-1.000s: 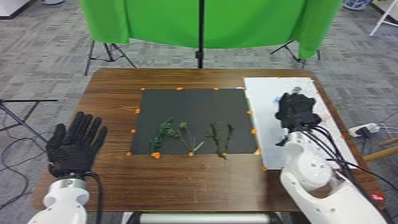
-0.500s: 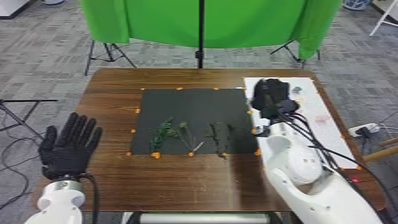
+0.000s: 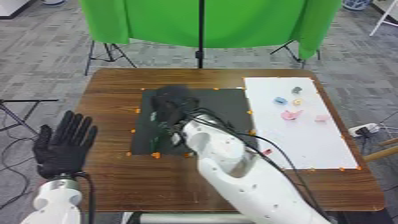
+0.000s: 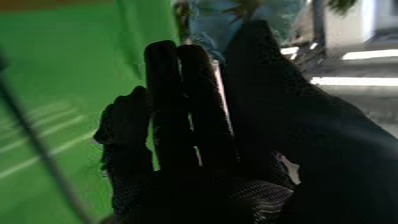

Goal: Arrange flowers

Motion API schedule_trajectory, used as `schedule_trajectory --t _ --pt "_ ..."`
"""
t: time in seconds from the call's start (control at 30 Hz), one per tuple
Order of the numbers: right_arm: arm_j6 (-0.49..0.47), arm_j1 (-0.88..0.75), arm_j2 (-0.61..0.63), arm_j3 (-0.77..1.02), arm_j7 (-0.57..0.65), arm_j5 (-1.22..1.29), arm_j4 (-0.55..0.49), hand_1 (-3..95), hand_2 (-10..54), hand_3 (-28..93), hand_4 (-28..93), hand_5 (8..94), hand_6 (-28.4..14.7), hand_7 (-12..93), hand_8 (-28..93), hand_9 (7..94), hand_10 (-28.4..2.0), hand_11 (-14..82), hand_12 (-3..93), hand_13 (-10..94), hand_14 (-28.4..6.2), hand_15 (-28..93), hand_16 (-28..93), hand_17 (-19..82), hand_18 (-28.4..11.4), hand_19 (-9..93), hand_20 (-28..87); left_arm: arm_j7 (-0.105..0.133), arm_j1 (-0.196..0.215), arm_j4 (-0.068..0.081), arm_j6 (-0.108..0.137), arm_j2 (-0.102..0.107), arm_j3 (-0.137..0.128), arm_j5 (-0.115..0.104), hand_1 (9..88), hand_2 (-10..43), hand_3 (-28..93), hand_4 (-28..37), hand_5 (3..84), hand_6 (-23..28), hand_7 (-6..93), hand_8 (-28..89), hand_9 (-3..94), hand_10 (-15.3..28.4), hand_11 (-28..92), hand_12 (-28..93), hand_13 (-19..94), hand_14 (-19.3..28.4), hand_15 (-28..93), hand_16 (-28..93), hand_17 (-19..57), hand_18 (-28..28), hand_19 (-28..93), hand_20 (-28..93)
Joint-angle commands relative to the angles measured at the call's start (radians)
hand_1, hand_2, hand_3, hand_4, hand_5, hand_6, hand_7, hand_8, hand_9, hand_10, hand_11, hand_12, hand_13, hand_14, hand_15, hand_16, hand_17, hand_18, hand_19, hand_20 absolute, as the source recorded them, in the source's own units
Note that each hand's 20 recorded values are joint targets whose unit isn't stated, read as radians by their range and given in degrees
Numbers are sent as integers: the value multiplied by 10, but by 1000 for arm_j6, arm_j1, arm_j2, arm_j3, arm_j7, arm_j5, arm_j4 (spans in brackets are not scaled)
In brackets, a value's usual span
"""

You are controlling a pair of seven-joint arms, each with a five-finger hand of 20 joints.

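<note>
My right hand (image 3: 171, 106) is over the dark mat (image 3: 220, 105), palm not visible. In the right wrist view my right hand (image 4: 191, 120) has its fingers straight up, the thumb close beside them; no held thing can be made out. A green stem (image 3: 155, 142) lies on the mat's lower left part. The hand and forearm cover much of the mat, hiding other stems. Small blue (image 3: 281, 100), yellow (image 3: 297, 102), grey (image 3: 297, 90) and pink (image 3: 290, 115) pieces lie on the white board (image 3: 311, 145). My left hand (image 3: 62, 150) hovers open at the table's left side.
The brown wooden table (image 3: 133, 190) has orange marks around mat and board. My right forearm (image 3: 231, 170) crosses its lower right part, with black cables alongside. A green cloth (image 3: 151, 22) and a black stand pole (image 3: 201, 35) are behind the table.
My right hand has swung left from the white board to the dark mat, uncovering the small coloured pieces and covering most of the stems. The left hand has shifted slightly left.
</note>
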Motion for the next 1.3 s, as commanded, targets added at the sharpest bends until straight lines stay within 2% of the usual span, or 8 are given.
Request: schedule_trajectory --t 0.03,0.17,0.3,0.67,0.87,1.03,1.2,1.3 --pt "-23 -20 -115 -39 13 -94 93 574 -95 765 -283 796 -4 404 12 591 -156 118 126 428 -140 463 122 266 -234 877 516 -23 -23 -1 47 29 14 -3 244 186 765 -283 497 94 124 -101 430 145 205 78 312 158 367 -81 -69 137 362 128" --pt "1 -30 -156 -19 -4 -176 156 572 -95 766 -283 788 -4 414 11 589 -157 119 127 424 -141 461 123 263 -233 871 514 -41 -50 11 30 20 44 -7 251 187 762 -283 499 93 126 -102 433 145 208 78 313 158 372 -82 -69 137 364 129" --pt "-16 -35 -218 49 -67 -246 226 569 -95 769 -283 768 -7 425 1 584 -159 118 127 421 -141 461 124 263 -235 871 513 -41 -52 11 28 26 44 -2 252 187 763 -283 499 94 128 -104 434 145 210 77 313 159 375 -85 -70 137 365 130" --pt "-125 -51 -176 9 25 -213 153 534 -95 798 -283 624 -27 476 -52 514 -182 122 127 366 -162 468 111 247 -242 863 502 -55 -56 21 11 10 58 -1 256 189 761 -283 500 93 122 -106 439 139 208 73 314 158 378 -88 -71 137 369 130" --pt "-99 -41 -158 -16 54 -158 127 451 -95 879 -283 632 -25 275 -179 497 -187 119 128 357 -168 462 110 238 -245 857 502 -57 -64 26 12 11 59 0 258 190 760 -283 500 93 121 -104 439 139 208 73 314 158 380 -89 -72 137 371 130" --pt "-97 -42 -178 11 48 -178 147 441 -95 880 -283 629 -28 250 -167 496 -187 119 129 355 -169 461 110 236 -245 854 502 -69 -78 30 10 8 71 2 258 191 760 -283 500 92 123 -104 439 138 207 73 314 158 381 -89 -73 137 372 129" --pt "-96 -36 -170 31 58 -158 138 434 -95 876 -283 612 -34 218 -158 496 -189 119 128 354 -172 461 107 237 -248 856 500 -53 -59 26 14 2 60 -7 258 191 761 -283 501 93 123 -104 439 138 208 73 314 158 381 -89 -74 138 373 129" --pt "-111 -33 -148 50 91 -110 105 430 -95 875 -283 607 -35 212 -155 493 -191 119 128 353 -174 462 107 237 -249 856 499 -67 -47 22 20 -14 44 -2 258 192 760 -283 501 93 123 -104 439 138 207 73 315 158 381 -90 -74 138 374 129"
